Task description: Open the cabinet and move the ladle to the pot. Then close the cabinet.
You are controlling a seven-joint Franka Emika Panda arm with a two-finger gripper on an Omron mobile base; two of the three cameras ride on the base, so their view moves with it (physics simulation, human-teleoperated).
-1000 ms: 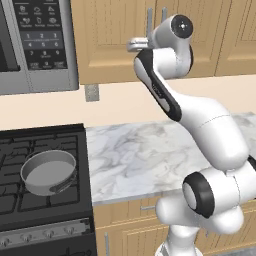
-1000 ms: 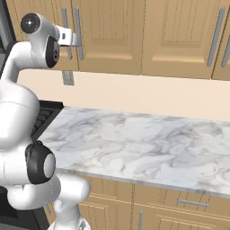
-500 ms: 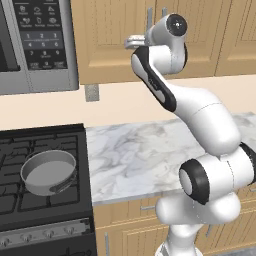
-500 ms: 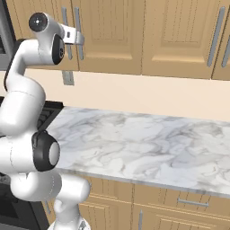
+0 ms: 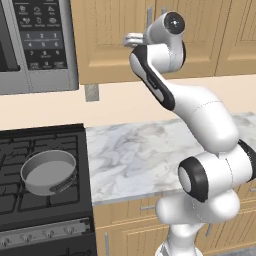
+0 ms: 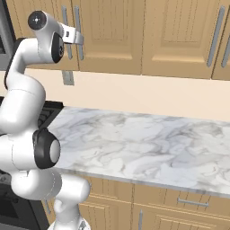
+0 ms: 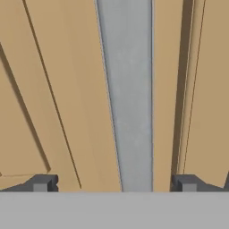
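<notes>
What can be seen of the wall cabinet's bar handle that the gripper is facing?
The bar handle is a long, straight silver-grey bar with a matte metal look, mounted vertically on a light wood panelled door of the cabinet, close to the seam between its two shut doors. In the hand view it runs between the two dark fingertips of the gripper, whose jaws stand wide open on either side. The fingers do not touch it. In the right base view the gripper sits right at the bar.
</notes>
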